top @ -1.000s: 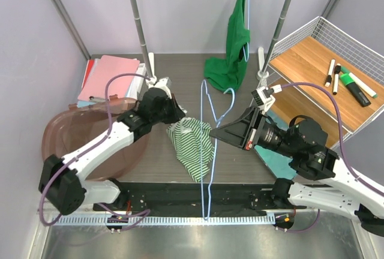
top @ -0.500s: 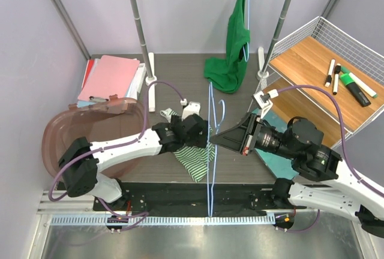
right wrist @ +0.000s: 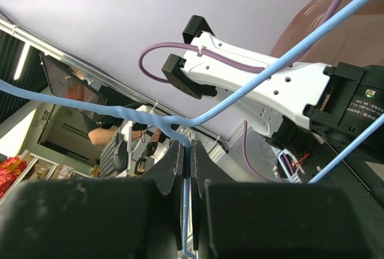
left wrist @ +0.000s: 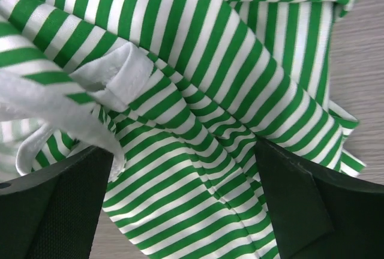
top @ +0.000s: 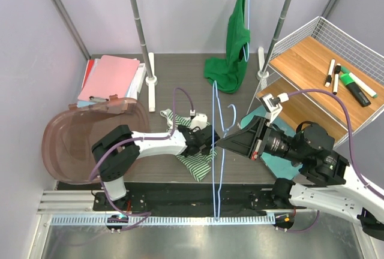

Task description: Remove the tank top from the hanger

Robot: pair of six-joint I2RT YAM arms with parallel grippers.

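Note:
The green-and-white striped tank top (top: 193, 156) lies crumpled on the dark table and fills the left wrist view (left wrist: 198, 91). My left gripper (top: 206, 143) hovers low over it, open, its black fingers (left wrist: 54, 211) wide apart with striped cloth showing between them (left wrist: 186, 211). The light blue wire hanger (top: 216, 169) stands nearly upright just right of the top, and its wire looks bare. My right gripper (top: 224, 143) is shut on the hanger's wire below the twisted neck (right wrist: 187, 169).
A green garment (top: 233, 49) hangs from another blue hanger on the rack at the back. A brown bin (top: 72, 142) sits left, pink folders (top: 111, 74) behind it. The wire shelf (top: 324, 61) with markers stands right. A teal cloth (top: 279, 164) lies under the right arm.
My left gripper opened and came down over the striped top, which rests on the table. The left arm swung right towards the hanger. The right gripper carried the hanger slightly right.

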